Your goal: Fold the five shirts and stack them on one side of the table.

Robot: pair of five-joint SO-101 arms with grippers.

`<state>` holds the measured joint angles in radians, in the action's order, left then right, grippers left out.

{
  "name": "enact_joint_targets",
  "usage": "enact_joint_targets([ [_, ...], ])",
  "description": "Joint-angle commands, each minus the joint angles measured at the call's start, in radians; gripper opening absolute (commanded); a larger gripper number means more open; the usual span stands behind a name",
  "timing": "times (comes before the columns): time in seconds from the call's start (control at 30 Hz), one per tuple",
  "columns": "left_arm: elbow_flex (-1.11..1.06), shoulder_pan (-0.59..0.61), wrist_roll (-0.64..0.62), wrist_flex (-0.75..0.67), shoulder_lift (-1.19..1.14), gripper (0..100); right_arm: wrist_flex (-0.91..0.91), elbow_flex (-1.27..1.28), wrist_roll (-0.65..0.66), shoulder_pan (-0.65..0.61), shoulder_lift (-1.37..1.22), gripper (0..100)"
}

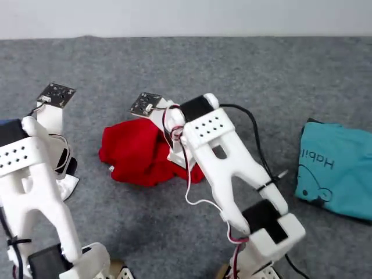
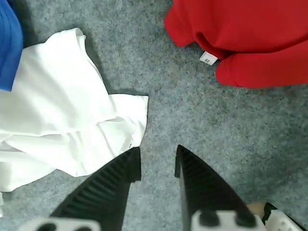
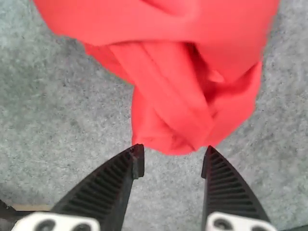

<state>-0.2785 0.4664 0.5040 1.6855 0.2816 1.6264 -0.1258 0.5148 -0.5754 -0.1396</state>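
Shirts lie apart on the big grey table. The teal shirt is the biggest one to see. It lies flat at the right side, well away from the others. The red shirt sits in a crumpled heap in the middle, under the tip of the right arm. The white shirt lies rumpled beside the left arm, with a bit of a blue shirt at its edge.

The right claw is partly open and holds nothing. One finger is on each side of the red shirt's edge. The left claw is parted a little and holds nothing. It hangs over bare table between the white and red shirts. A small white tag pokes out of the red shirt.
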Motion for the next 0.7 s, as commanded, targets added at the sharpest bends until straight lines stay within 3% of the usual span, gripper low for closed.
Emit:
enact_joint_targets([
  [0.0,0.002,0.008,0.008,-0.018,0.005,13,0.027,-0.1,-0.011,-0.005,-0.03,20.6],
  [0.67,-0.047,0.006,0.006,-0.021,0.005,13,-0.134,-0.112,0.025,0.082,-0.216,20.4],
])
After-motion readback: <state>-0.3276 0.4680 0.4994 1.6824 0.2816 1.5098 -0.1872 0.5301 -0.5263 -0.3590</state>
